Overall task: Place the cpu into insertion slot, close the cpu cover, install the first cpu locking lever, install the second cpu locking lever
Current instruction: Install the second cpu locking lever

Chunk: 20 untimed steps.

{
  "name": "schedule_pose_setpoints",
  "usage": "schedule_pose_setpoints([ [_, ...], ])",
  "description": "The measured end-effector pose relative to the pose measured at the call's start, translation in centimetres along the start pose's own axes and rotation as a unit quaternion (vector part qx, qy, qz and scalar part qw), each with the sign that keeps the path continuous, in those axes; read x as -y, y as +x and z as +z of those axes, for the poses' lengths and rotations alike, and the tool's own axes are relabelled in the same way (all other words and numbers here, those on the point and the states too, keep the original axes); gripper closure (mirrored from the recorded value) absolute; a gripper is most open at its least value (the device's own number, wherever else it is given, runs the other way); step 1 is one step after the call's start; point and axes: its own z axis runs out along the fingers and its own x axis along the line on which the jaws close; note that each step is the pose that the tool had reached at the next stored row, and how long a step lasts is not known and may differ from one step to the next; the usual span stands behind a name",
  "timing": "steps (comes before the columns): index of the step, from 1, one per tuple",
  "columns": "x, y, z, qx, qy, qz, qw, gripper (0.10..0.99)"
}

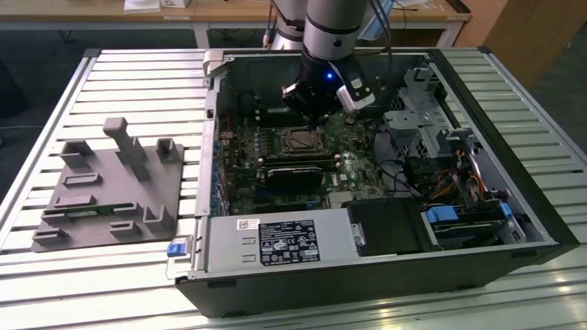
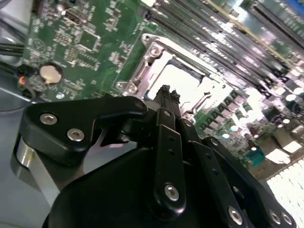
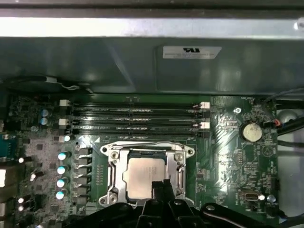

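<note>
The cpu [image 3: 142,175], a pale grey square chip, lies in the insertion slot [image 3: 112,197] on the green board. The cpu cover [image 3: 115,164], a silvery frame, lies flat around the chip. In the second wrist view the cpu [image 2: 183,81] glares bright inside the cover [image 2: 151,51]. My gripper [image 3: 160,189] hangs just over the socket, its black fingers [image 2: 165,97] pressed together with nothing seen between them. In the exterior view the gripper [image 1: 315,117] is inside the open computer case, just over the socket [image 1: 298,139]. Whether the thin locking levers are latched is not clear.
Long black memory slots [image 3: 135,116] and a coin battery [image 3: 251,131] flank the socket. A black block [image 1: 293,172] sits in front of it, a power supply [image 1: 275,242] nearer, a drive cage [image 1: 417,117] on the exterior view's right. A grey fixture [image 1: 106,189] stands outside the case.
</note>
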Motion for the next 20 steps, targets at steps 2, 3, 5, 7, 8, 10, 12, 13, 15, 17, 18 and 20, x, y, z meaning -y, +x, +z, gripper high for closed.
schedule_pose_setpoints([
  [2,0.53,-0.01,0.01,-0.0023,-0.002,0.0,1.0,0.98],
  [3,0.81,-0.01,0.0,-0.0024,-0.0039,0.0,1.0,0.98],
  [5,1.28,-0.02,0.02,-0.0024,-0.0125,0.0,0.9999,0.98],
  [7,1.62,-0.02,0.04,-0.0025,-0.0267,-0.001,0.9996,0.98],
  [8,1.79,-0.02,0.06,-0.0025,-0.034,-0.001,0.9994,0.98],
  [10,2.08,-0.02,0.1,-0.0024,-0.0375,-0.001,0.9993,0.98],
  [12,2.33,-0.02,0.1,-0.0019,-0.0376,-0.002,0.9993,0.98],
  [13,2.47,-0.02,0.11,-0.0018,-0.0376,-0.003,0.9993,0.98],
  [15,2.89,-0.02,0.13,-0.0019,-0.0376,-0.004,0.9993,0.98],
  [17,3.31,-0.03,0.18,-0.002,-0.0375,-0.005,0.9993,0.98],
  [18,3.54,-0.03,0.21,-0.002,-0.0375,-0.005,0.9993,0.98],
  [20,3.88,-0.03,0.28,-0.002,-0.0376,-0.005,0.9993,0.98],
])
